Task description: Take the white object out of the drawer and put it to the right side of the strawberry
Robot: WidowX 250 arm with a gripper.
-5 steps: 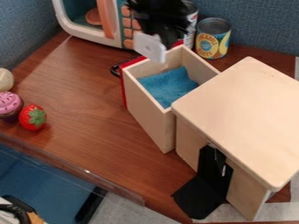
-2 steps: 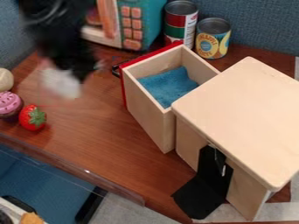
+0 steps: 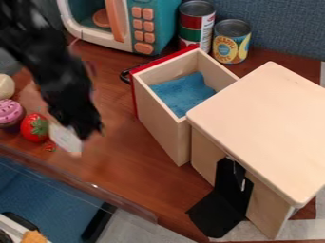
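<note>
Over the left part of the table, my gripper (image 3: 77, 130) hangs down from the upper left, shut on the white object (image 3: 64, 138). This flat, pale piece is held just right of the red strawberry (image 3: 35, 127), low over the wood; whether it touches the table I cannot tell. The strawberry lies with its green leaves facing up and right. In the middle stands the pulled-out wooden drawer (image 3: 158, 121) with a red front, and a blue lining (image 3: 184, 92) shows inside it.
A purple-pink cupcake (image 3: 9, 113) and a cream round item (image 3: 5, 86) sit left of the strawberry. Behind are a toy microwave (image 3: 143, 28) and two cans (image 3: 232, 42). The wooden cabinet (image 3: 266, 123) fills the right. A clear ledge (image 3: 95, 187) runs along the front.
The gripper has carried the white object from above the drawer leftward and down, to beside the strawberry. The drawer and the strawberry have stayed in place.
</note>
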